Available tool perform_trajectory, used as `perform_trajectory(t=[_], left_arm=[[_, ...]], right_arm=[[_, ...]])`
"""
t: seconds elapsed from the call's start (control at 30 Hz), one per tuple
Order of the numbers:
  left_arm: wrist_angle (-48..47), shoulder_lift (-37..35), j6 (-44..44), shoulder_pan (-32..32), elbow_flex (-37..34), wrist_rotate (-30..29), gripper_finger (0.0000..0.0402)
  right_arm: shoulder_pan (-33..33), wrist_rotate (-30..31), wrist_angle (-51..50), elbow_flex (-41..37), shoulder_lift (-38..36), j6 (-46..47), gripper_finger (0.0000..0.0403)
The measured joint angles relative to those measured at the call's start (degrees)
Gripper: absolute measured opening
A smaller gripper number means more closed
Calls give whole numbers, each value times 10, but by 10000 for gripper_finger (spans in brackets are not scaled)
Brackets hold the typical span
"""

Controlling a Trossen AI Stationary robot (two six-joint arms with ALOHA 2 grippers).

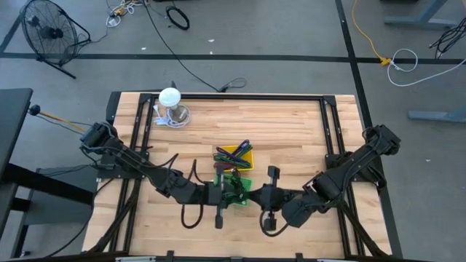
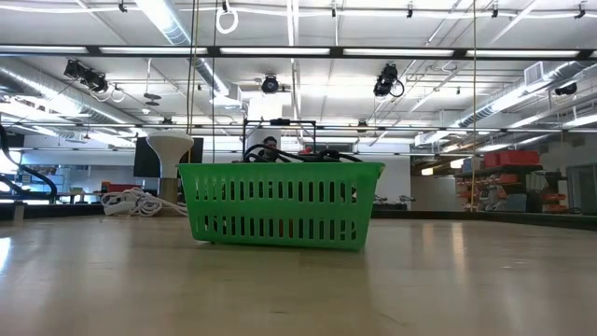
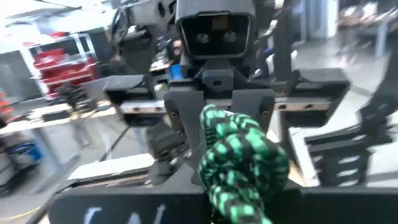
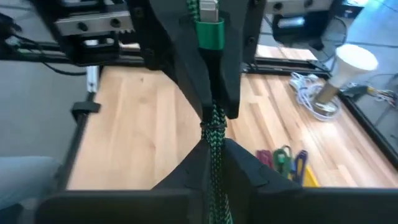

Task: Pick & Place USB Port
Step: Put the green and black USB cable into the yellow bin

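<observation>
A green-and-black braided USB cable (image 4: 214, 127) with a green plug (image 4: 210, 31) runs between my two grippers. They meet tip to tip over a green basket (image 1: 244, 184) at the table's near middle. My left gripper (image 1: 230, 191) comes from the left and my right gripper (image 1: 253, 195) from the right. Both are shut on the cable. The basket (image 2: 280, 205) stands on the table, with dark cables showing over its rim. The grippers do not show plainly in the low view. My left gripper holds the cable at its plug end (image 4: 211, 50); the green plug lies between its two fingers. A knotted bunch of braid (image 3: 239, 158) sits right at its fingers. The fingers come about level from the table's left. My right gripper pinches the braided cord (image 4: 215, 146) between its two fingers, a short way from the plug. The fingers come slanting down from the table's right and lie along the cord. The cord runs straight to the other gripper, above the basket.
A yellow tray (image 1: 246, 161) with coloured cables lies just beyond the basket. A white lamp-like stand (image 1: 170, 102) with a coiled white cable stands at the far left. Bare wood lies on the left and right of the table, and black rails frame the tabletop.
</observation>
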Motion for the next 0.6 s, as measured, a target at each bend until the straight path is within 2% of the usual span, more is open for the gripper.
perform_trajectory(t=[0.17,0.4,0.6], left_arm=[[-65,-15,4,20,0,-40,19],[-150,-30,14,72,0,-104,18],[-303,-30,-34,159,0,-95,18]], right_arm=[[2,1,-69,0,-1,14,51],[4,-51,-190,0,-1,168,48],[13,-104,-194,-26,-1,231,41]])
